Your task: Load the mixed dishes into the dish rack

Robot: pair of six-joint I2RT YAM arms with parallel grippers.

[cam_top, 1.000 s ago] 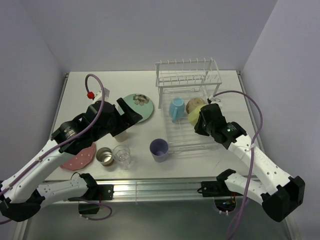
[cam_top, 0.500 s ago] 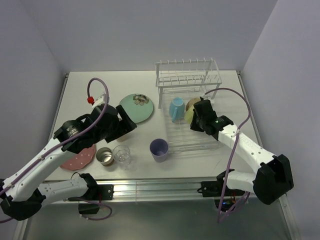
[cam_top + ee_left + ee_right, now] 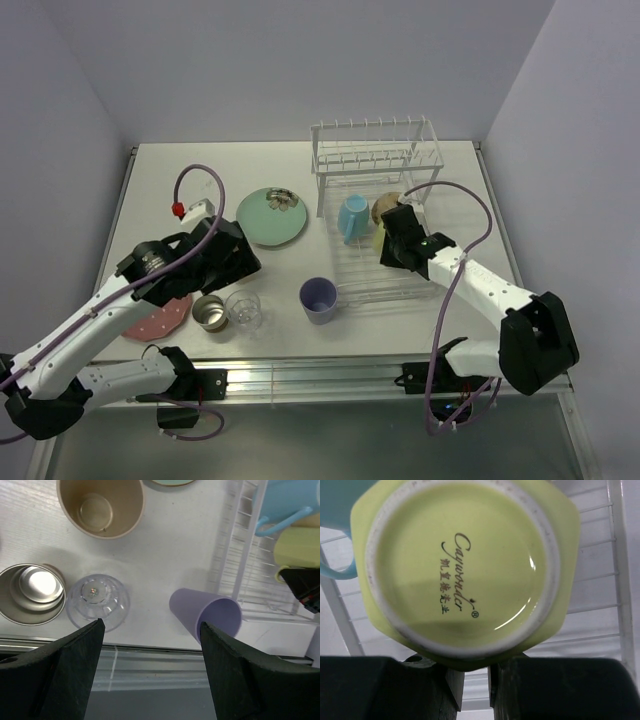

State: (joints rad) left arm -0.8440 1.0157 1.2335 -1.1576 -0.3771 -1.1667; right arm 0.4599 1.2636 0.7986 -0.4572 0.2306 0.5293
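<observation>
White tabletop (image 3: 170,180), pale walls all round. From above, the dish rack (image 3: 362,280) stands at the far right with a blue cup (image 3: 352,218) in its lower basket. Just beside that cup, the right gripper (image 3: 392,243) holds the yellow cup (image 3: 378,237) low over the wires.

From the left wrist, the left gripper (image 3: 151,625) hangs empty with its fingers spread wide. It is above the table between the clear glass (image 3: 97,602) and the lavender cup (image 3: 207,616).

From the right wrist, the yellow cup's base fills the view. The fingers are drawn nearly together at its near edge, apparently pinching the handle, though the contact is hidden. The blue cup's handle sits close on the left. I'd ease down until the cup bears on the wires, keep off that handle, and let go only once it sits steady.
</observation>
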